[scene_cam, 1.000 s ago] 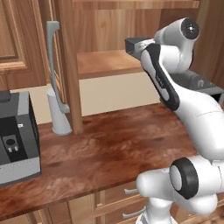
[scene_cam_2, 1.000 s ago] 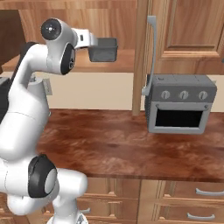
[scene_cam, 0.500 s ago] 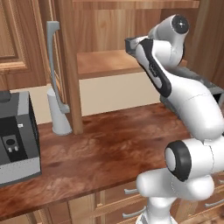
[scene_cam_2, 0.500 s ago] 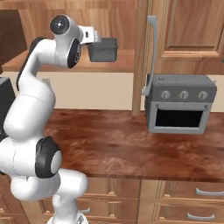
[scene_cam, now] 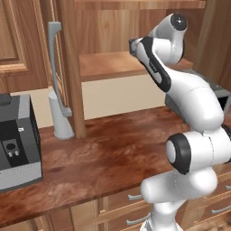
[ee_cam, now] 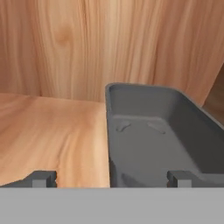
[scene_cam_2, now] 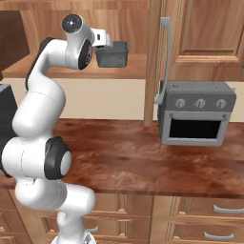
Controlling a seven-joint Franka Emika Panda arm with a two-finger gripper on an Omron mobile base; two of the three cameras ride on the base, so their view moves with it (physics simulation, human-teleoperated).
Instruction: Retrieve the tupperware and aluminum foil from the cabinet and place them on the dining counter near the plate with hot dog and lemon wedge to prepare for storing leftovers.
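The tupperware [ee_cam: 153, 140], a dark grey tub, stands on the plank shelf [scene_cam_2: 136, 64] of the open cabinet [scene_cam: 103, 65]. In the right base view the tupperware [scene_cam_2: 113, 54] sits just right of my hand. My gripper [ee_cam: 111, 178] is open and low at the tub's near end. One fingertip [ee_cam: 43, 177] is over bare shelf and the other [ee_cam: 180, 177] is at the tub's open inside, so the tub's left wall stands between them. Nothing is gripped. The aluminum foil, the plate, the hot dog, the lemon wedge and the dining counter are out of view.
The cabinet door hangs open with its grey bar handle [scene_cam: 56, 72] left of the shelf. A grey toaster oven [scene_cam_2: 196, 113] stands on the reddish-brown countertop [scene_cam: 108, 153] at the right, and a dark coffee machine [scene_cam: 16, 140] at the left. Drawers [scene_cam_2: 205, 214] run below.
The arm has swung its elbow over and reached the hand a little deeper into the cabinet toward the tub. The tub has stayed on the shelf and the jaws have stayed open.
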